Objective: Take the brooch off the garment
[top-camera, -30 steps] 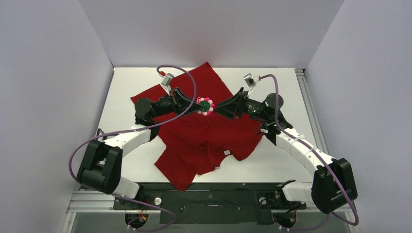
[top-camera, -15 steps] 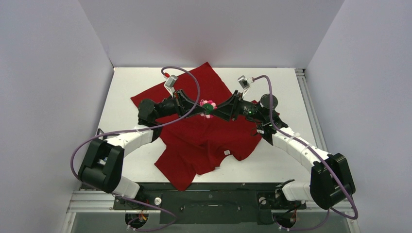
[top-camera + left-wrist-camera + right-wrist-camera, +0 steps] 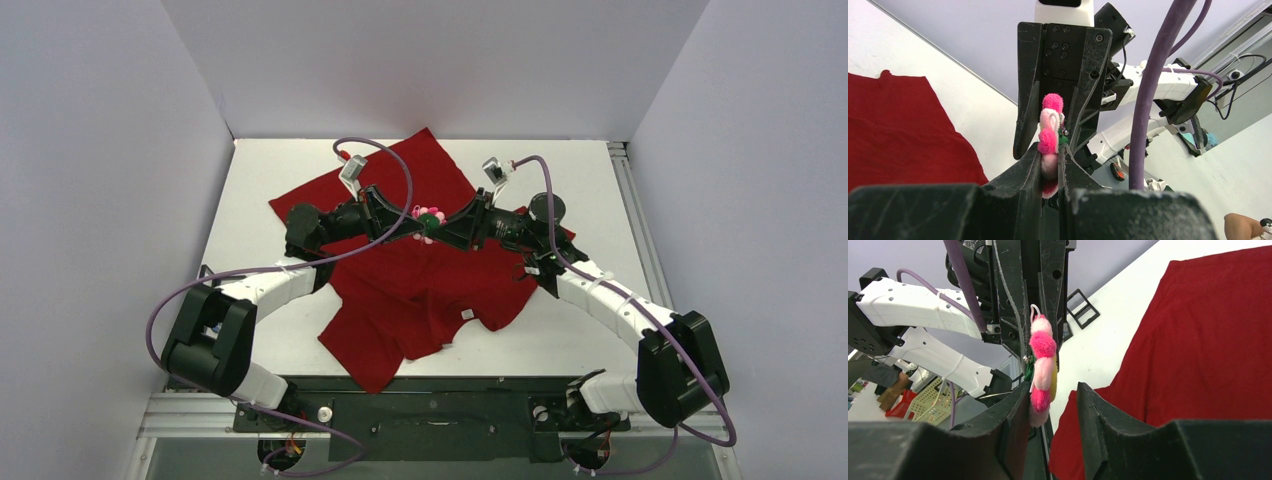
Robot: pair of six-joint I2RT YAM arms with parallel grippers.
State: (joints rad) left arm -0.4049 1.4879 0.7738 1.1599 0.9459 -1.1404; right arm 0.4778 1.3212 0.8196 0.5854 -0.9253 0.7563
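**Brooch held in the air between the two end effectors, above the garment.**

The left end effector (image 3: 405, 226) was clamped on the brooch (image 3: 428, 217), its fingers pressed together on the pink petals, which showed edge-on. The brooch hung over the middle of the garment (image 3: 420, 290), which lay rumpled on the bench (image 3: 260, 200). No cloth showed on the brooch. The right end effector (image 3: 1053, 390) had its fingers apart around the brooch's other end, one finger against or just beside the petals and the other clear. The removal itself looked done, and the step in hand was probably a handover. Next, the right fingers would need to close squarely on the soft petals before the left let go. The only container in view was a pale lattice basket (image 3: 933, 395) beyond the bench, and its contents could not be told.
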